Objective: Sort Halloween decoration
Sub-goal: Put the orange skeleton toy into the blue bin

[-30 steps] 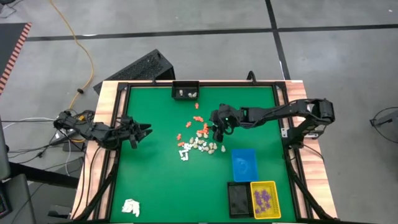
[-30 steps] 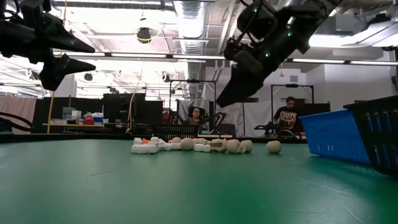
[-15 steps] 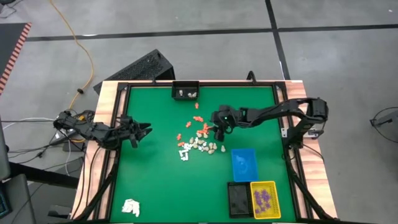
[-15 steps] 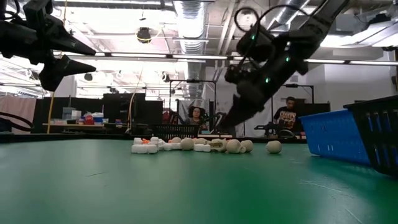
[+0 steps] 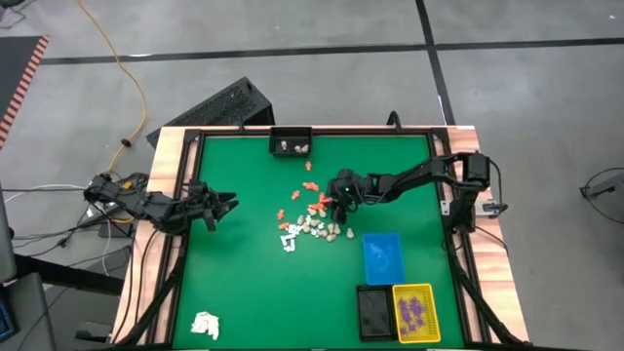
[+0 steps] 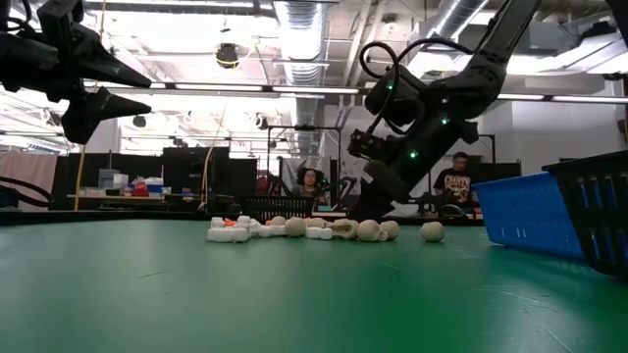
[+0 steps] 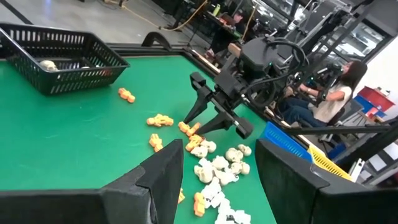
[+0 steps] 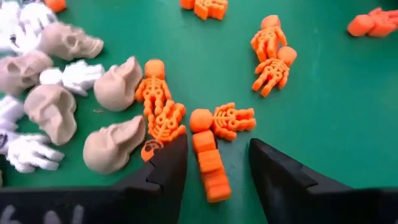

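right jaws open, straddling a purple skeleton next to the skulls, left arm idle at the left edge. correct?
Not purple. The right wrist view shows the right gripper with jaws open around an orange skeleton beside the skulls. Purple pieces lie only in the yellow tray. The left gripper does wait at the left edge.

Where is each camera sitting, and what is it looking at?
High view: above the table, looking straight down; both arms show.
Low view: at table height, looking across the pieces into the room; arms hang from above.
Left wrist view: on the left arm, facing the right gripper; its own fingers show.
Right wrist view: on the right arm, close over an orange skeleton between its fingers.
Shared: the cream skulls appear in all views.
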Controlling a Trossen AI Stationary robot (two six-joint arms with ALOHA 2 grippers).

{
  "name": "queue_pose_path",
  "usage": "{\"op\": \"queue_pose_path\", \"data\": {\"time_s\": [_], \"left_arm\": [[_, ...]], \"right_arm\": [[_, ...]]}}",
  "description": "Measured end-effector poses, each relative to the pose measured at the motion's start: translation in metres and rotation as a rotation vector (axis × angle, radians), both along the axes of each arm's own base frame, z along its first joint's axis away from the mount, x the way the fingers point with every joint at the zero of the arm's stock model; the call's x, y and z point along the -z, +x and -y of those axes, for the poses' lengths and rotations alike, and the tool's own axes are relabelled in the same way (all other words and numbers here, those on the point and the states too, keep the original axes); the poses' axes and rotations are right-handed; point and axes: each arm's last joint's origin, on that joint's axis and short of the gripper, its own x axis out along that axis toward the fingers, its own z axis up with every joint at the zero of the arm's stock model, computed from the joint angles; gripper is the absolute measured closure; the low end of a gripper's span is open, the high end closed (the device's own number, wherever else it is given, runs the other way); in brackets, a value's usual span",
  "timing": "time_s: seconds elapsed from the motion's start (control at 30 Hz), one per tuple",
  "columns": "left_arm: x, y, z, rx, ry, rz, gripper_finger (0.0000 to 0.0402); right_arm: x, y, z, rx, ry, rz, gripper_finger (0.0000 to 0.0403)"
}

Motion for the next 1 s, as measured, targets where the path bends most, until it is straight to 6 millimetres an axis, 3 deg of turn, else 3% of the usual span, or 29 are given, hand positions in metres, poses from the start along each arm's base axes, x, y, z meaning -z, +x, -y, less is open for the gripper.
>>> {"op": "queue_pose_path", "data": {"time_s": [0.47, 0.6, 0.77, 1.0], "left_arm": [[0.000, 0.000, 0.000, -0.005, -0.001, 0.000, 0.0213], [0.000, 0.000, 0.000, -0.006, -0.001, 0.001, 0.0213], [0.000, 0.000, 0.000, -0.007, -0.001, 0.000, 0.0213], [0.000, 0.000, 0.000, -0.007, -0.007, 0.001, 0.0213]], "right_arm": [[-0.002, -0.001, 0.000, 0.023, 0.015, -0.001, 0.0386], [-0.013, -0.007, -0.003, 0.005, 0.033, -0.001, 0.0391], [-0.046, -0.018, -0.005, 0.007, 0.022, 0.047, 0.0390], [-0.091, -0.051, -0.027, -0.005, 0.075, 0.033, 0.0390]]}}
